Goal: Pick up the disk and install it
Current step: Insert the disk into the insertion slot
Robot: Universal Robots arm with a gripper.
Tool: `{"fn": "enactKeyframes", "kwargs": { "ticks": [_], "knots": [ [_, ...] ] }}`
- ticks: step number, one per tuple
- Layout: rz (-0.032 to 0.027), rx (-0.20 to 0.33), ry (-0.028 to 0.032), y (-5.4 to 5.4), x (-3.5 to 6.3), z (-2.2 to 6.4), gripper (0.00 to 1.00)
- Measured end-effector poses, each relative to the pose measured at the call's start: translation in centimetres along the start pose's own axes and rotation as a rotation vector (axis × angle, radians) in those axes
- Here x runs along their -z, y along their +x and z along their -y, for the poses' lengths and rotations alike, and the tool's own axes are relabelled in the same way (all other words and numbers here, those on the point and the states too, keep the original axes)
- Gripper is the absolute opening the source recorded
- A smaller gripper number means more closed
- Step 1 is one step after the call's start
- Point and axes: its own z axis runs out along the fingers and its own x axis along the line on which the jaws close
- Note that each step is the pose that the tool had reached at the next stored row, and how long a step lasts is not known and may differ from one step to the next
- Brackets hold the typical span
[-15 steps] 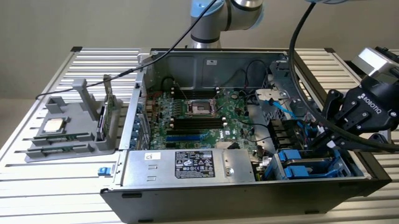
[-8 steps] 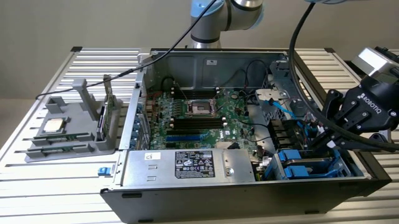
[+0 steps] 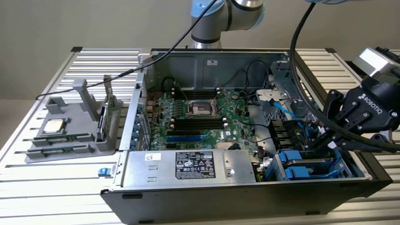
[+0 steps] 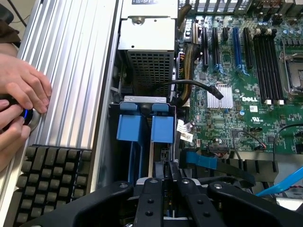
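Note:
The disk (image 3: 306,165), silver-grey metal in a blue plastic carrier, sits in the drive bay at the near corner of the open computer case (image 3: 250,197) on the exterior view's right. In the wrist view its blue carrier tabs (image 4: 163,130) lie just beyond my fingers. My black gripper (image 3: 323,143) reaches down into that bay from the exterior view's right. In the wrist view the gripper (image 4: 168,174) has its fingers drawn close together on the carrier's thin edge. The drive's body is mostly hidden in the bay.
The case holds a green motherboard (image 3: 194,117), a power supply (image 3: 187,166) beside the bay, and loose black and blue cables (image 3: 275,101). A grey fixture (image 3: 69,136) with a chip and an upright card stands at the exterior view's left. A person's hands (image 4: 19,104) and a keyboard (image 4: 52,184) lie outside the case.

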Motion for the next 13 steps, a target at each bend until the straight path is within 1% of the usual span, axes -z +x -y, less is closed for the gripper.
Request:
{"fn": "enactKeyframes", "kwargs": {
  "ticks": [13],
  "knots": [
    [-0.0021, 0.005, 0.0003, -0.01, -0.12, 0.02, 0.17]
  ]
}}
